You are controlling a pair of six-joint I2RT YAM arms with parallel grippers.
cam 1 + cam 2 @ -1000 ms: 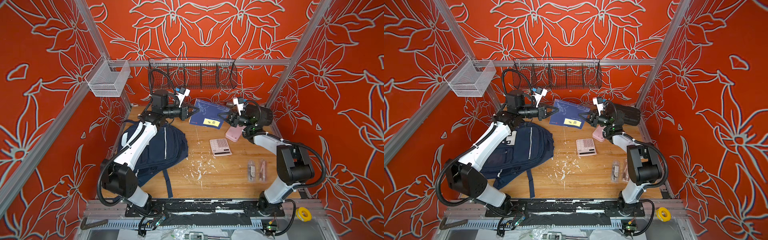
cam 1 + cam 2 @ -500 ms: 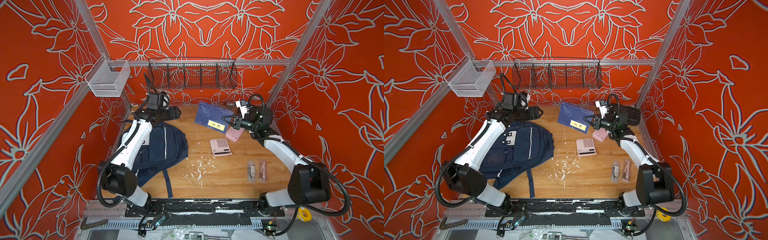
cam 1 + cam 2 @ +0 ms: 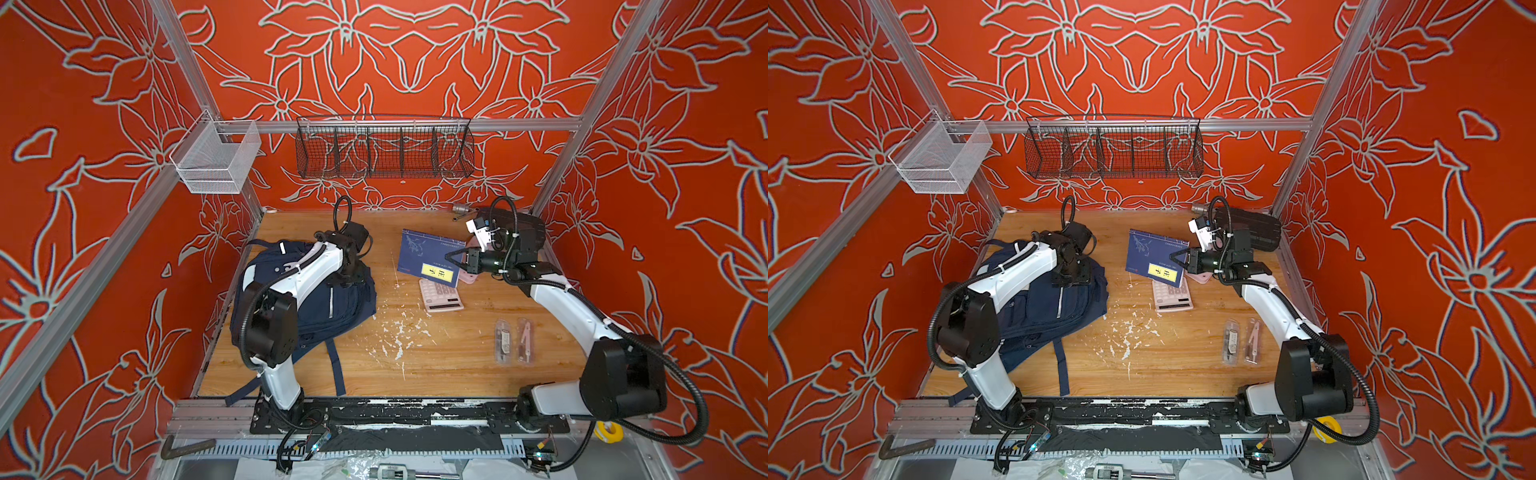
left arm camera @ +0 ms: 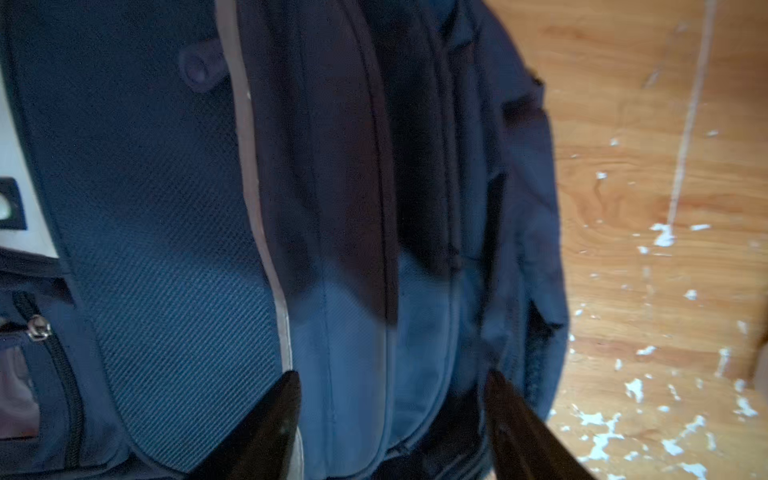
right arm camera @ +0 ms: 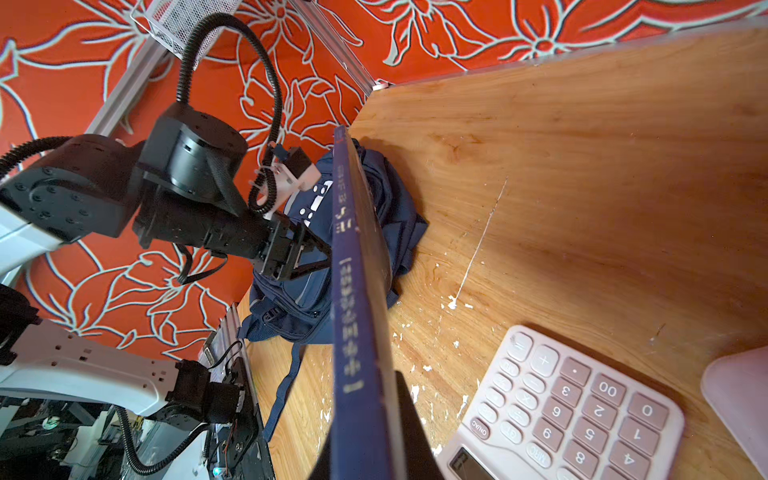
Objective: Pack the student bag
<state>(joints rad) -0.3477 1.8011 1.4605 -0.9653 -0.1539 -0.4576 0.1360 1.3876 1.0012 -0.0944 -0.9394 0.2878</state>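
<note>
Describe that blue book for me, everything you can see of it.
The blue book is thin, with a dark blue cover bearing a pale branch drawing and a yellow label with dark characters; pale lettering runs along its spine. The right gripper pinches its edge, holding it tilted over the pink calculator; contact there is unclear.

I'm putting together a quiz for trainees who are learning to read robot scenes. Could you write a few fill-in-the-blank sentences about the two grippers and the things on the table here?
1. The right gripper is shut on the blue ____.
2. The left gripper points down at the student bag with its jaws ____.
3. The calculator lying on the table is ____ in colour.

Missing words, in order: book; open; pink.
</note>
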